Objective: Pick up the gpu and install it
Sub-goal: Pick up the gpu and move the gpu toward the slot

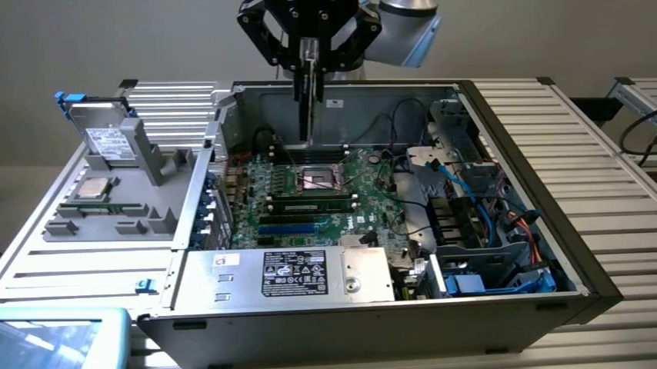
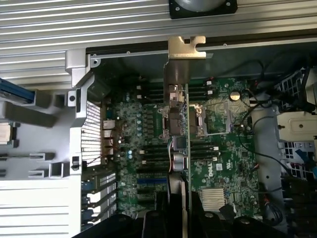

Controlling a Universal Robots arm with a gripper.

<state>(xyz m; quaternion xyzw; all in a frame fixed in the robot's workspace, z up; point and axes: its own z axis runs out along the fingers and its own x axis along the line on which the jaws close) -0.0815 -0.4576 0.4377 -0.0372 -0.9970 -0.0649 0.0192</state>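
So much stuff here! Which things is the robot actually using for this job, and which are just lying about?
In the job: gpu, gripped upright by the fingers; open computer case beneath it; its motherboard.
Lying about: silver drive with white label, standing in the grey tray; square chip on that tray.

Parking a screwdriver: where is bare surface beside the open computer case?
Bare: the ribbed silver tabletop at the exterior view's right of the black computer case. Crowded: the grey parts tray at that view's left; the green motherboard below the gripper holding the thin gpu.
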